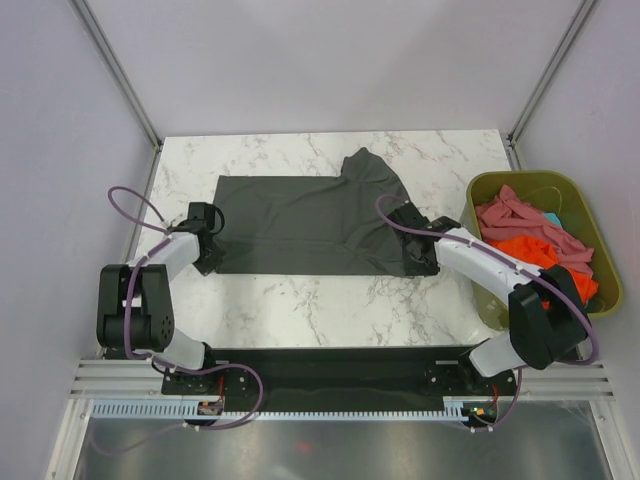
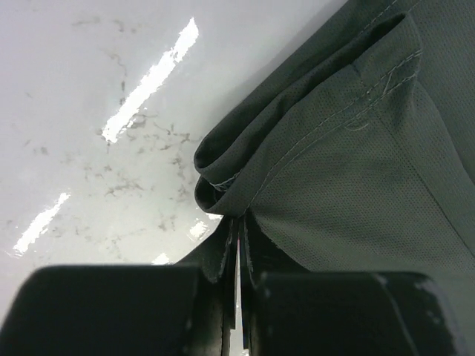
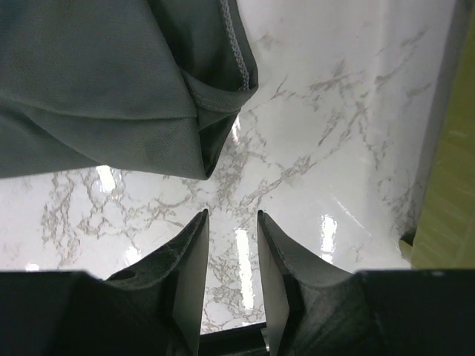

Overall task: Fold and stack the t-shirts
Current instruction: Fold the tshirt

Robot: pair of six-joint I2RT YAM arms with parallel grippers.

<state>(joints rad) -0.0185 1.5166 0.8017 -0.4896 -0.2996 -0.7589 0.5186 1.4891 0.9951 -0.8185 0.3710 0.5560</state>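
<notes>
Dark charcoal grey cloth t-shirt (image 1: 300, 225) lay spread mid-frame on the white marble table (image 1: 330, 305). Left hand (image 2: 237, 248) pinched its left hem. Right hand (image 3: 231, 222) stood spread, short of the corner (nothing between its fingers). Risk: a one-sided lift would skew the fold.

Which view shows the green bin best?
Top external: the bin appears almost whole, with shirts inside. Right wrist catches only a strip of its wall at the frame edge; left wrist shows none of it.
</notes>
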